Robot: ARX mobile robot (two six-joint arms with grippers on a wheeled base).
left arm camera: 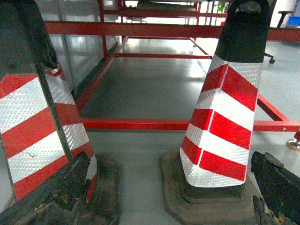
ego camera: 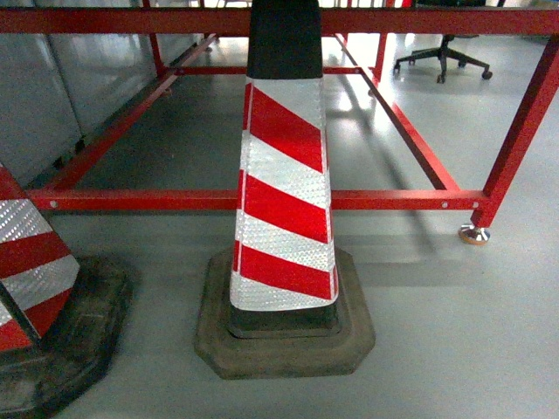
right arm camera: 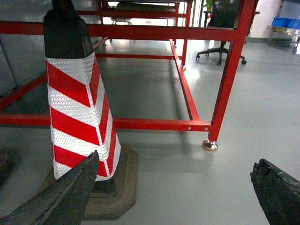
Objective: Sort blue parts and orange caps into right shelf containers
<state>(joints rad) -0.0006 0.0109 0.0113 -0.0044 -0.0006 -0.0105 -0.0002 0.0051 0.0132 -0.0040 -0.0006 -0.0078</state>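
Blue containers [right arm camera: 286, 22] sit far beyond the spread right fingers [right arm camera: 276, 192].

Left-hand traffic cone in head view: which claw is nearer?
Left. The left claw has the left-hand traffic cone close on its left side. The right claw has the centre traffic cone off to its left, with the left-hand one further left.
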